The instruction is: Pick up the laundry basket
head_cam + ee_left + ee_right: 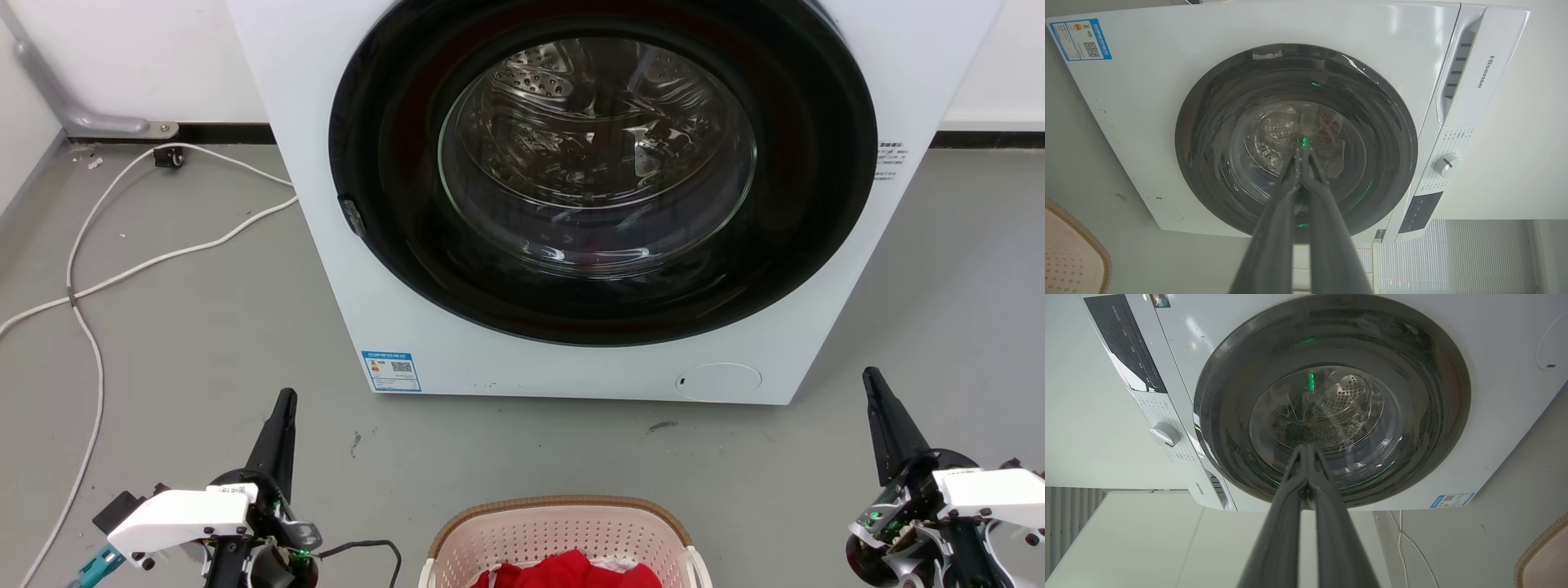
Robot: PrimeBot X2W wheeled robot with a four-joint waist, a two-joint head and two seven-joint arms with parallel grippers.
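Observation:
The laundry basket [563, 527] stands on the grey floor at the bottom middle of the head view, pale pink-beige with dotted walls and a brown braided rim; red cloth lies inside it. Its rim also curves into the left wrist view's lower left corner [1094, 245] and the right wrist view's lower right corner [1537, 543]. My left gripper [286, 398] hovers to the basket's left, shut and empty, apart from it. On the basket's other side my right gripper [870, 376] is likewise shut, holding nothing. Each wrist view shows its own fingertips pressed together, left [1302, 149] and right [1306, 447].
A white front-loading washing machine [824, 269] with a closed dark round door stands directly behind the basket. White cables [90, 269] trail over the floor at the left. A grey pipe [106, 122] runs along the left wall.

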